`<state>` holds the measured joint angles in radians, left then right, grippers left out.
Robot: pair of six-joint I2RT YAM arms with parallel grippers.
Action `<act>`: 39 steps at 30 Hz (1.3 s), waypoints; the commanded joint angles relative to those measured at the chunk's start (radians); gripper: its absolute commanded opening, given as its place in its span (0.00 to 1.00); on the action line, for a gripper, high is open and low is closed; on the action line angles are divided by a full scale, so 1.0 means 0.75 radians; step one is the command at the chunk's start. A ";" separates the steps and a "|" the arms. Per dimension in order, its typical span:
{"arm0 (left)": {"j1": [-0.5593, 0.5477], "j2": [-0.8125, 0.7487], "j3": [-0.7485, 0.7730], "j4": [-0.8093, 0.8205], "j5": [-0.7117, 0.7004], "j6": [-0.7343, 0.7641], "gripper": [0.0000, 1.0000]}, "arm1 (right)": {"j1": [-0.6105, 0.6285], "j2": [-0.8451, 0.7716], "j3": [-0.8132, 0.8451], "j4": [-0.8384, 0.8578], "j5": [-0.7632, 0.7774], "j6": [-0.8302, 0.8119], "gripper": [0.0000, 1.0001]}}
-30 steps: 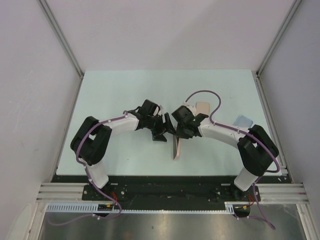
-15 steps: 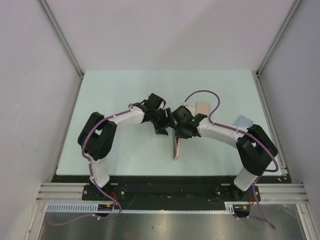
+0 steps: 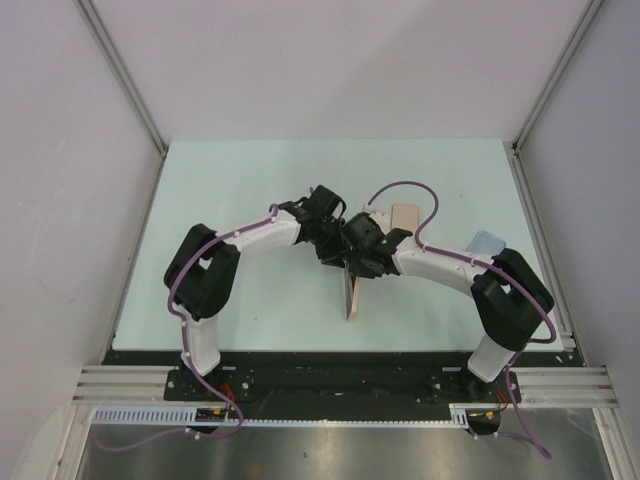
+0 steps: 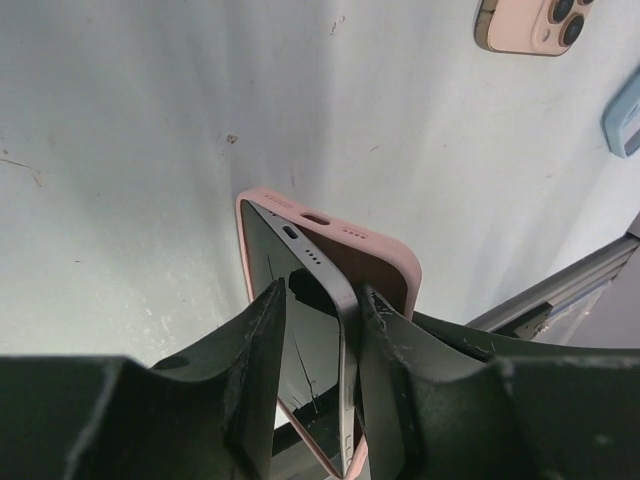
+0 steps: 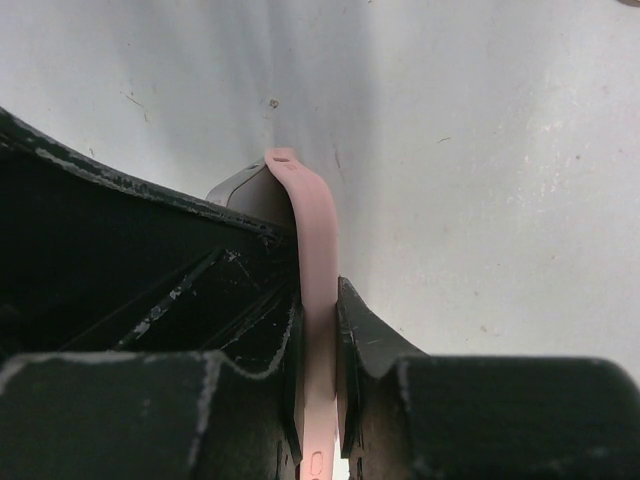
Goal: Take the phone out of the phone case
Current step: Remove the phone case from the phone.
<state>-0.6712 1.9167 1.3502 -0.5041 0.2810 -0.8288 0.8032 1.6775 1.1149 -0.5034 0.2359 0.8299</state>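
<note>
The pink phone case [image 3: 352, 296] stands on edge on the table, with the dark, cracked phone [image 4: 312, 345] partly lifted out of it at the top. My left gripper [image 3: 333, 243] straddles the phone [image 4: 325, 300]: one finger lies on the screen and the other is wedged between the phone's back and the case [image 4: 388, 262]. My right gripper [image 3: 354, 262] is shut on the case's thin pink edge [image 5: 316, 240], which its fingers pinch from both sides [image 5: 320, 335]. The two grippers touch each other above the case.
A second rose-gold phone [image 3: 404, 216] lies face down behind the grippers and also shows in the left wrist view [image 4: 530, 22]. A light blue case [image 3: 487, 241] lies at the right near the table edge. The pale table [image 3: 230, 180] has walls on three sides.
My left gripper has moved right and slightly back, up to the right gripper, and now sits around the phone. The right gripper and the case have barely moved.
</note>
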 commanded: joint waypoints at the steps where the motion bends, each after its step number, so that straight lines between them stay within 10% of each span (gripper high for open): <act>1: -0.025 0.062 -0.002 -0.193 -0.186 0.068 0.37 | 0.013 -0.013 0.062 0.054 0.064 0.020 0.00; 10: -0.027 0.005 -0.017 -0.306 -0.352 0.164 0.00 | 0.001 -0.038 0.066 0.013 0.107 0.033 0.00; 39: 0.116 -0.226 -0.058 -0.201 -0.154 0.097 0.00 | -0.191 -0.349 -0.139 -0.071 0.170 0.016 0.00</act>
<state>-0.6678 1.7924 1.3006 -0.4301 0.2859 -0.8482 0.7341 1.4773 1.0145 -0.4400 0.1898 0.8597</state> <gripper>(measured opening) 0.047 0.161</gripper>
